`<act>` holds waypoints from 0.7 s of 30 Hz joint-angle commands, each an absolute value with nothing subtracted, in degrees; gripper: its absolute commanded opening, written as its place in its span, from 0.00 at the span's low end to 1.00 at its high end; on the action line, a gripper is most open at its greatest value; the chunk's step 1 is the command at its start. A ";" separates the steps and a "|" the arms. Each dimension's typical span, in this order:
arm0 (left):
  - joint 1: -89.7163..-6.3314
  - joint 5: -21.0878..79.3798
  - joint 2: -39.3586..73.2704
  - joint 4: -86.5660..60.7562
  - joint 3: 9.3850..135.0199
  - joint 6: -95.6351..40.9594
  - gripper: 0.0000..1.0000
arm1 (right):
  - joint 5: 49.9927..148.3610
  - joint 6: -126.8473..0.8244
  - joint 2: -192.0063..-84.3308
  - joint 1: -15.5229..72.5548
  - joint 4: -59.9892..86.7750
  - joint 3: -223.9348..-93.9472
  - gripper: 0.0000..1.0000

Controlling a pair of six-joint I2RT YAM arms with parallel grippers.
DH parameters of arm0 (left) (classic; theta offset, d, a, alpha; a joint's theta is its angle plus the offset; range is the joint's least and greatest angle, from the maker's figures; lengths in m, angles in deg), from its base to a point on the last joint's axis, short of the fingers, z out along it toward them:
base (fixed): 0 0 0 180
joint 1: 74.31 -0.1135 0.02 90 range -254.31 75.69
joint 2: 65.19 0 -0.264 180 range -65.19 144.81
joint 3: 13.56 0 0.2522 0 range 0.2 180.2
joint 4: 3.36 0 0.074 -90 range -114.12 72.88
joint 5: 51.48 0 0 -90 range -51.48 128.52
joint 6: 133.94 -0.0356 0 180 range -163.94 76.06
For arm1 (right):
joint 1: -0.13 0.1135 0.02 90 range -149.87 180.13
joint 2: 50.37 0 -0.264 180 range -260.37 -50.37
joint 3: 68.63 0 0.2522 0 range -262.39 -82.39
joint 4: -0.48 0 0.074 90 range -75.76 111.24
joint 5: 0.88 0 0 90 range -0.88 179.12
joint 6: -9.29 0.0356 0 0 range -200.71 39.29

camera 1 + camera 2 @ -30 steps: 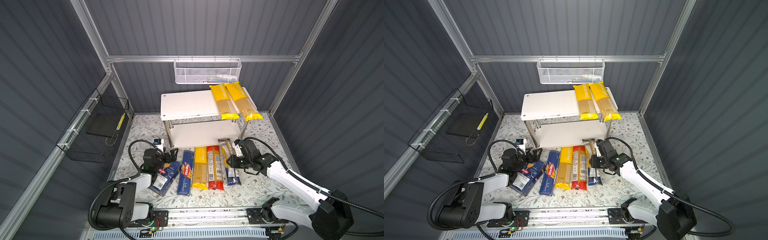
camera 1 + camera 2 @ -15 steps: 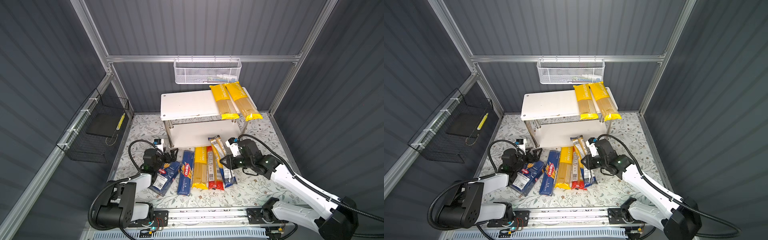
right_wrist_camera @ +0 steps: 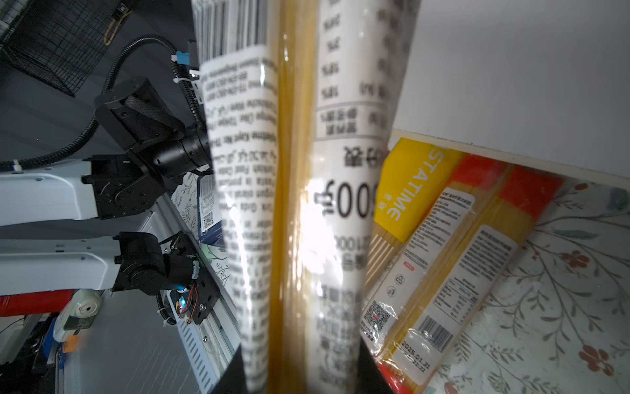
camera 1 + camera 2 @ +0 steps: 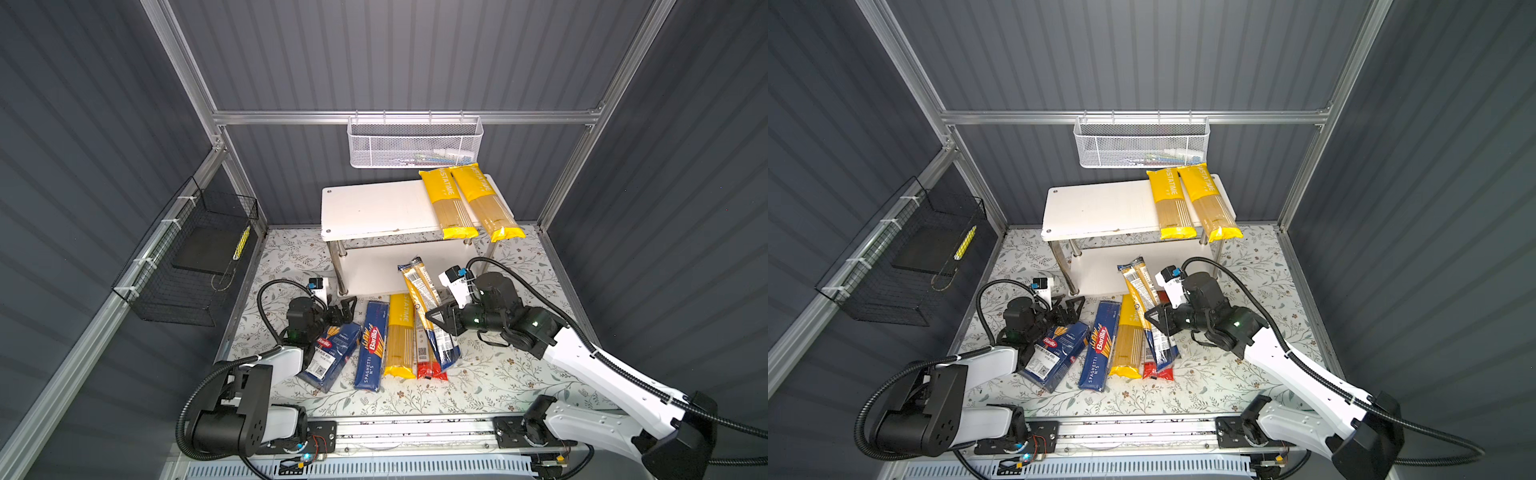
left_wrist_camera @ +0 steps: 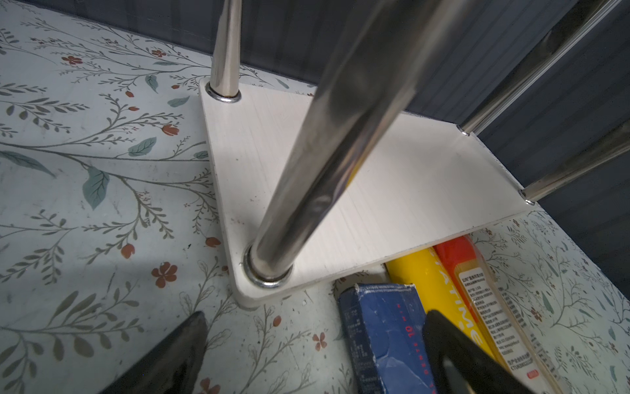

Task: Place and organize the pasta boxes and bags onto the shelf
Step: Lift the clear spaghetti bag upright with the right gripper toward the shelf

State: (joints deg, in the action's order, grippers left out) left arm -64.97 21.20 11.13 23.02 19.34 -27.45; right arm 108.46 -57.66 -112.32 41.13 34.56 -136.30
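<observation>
Presently held: one blue-ended bag (image 4: 420,286), clamped near mid-length by the right jaws at centre frame in both top views. Its far end was raised over the lower board of the shelf (image 4: 374,208) and its blue end was down by the row, a middle grip likely chosen to balance so long a pack for sliding in. Left jaws stood apart and empty, left of centre, beside the wide box (image 4: 332,353). Bags, five: two yellow bags (image 4: 446,203) side by side at the top board's right end, probably leaving room leftward; third yellow bag (image 4: 400,336) and red-ended bag (image 4: 428,370) on the worktop (image 4: 498,374); one held. Boxes, two: wide box and narrow box (image 4: 372,349), both on the worktop.
</observation>
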 commanded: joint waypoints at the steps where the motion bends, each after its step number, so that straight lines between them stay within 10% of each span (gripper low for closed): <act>1: -63.94 19.19 12.61 17.15 18.88 -26.42 0.99 | 111.21 -60.32 -112.71 41.51 27.40 -141.89 0.25; 21: -63.83 19.18 12.62 17.28 18.84 -26.55 0.99 | 106.41 -61.23 -118.45 43.90 33.57 -154.53 0.23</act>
State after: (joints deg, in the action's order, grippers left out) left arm -64.95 21.20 11.21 22.99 19.45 -27.45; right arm 108.17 -60.37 -119.14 43.42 38.36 -149.96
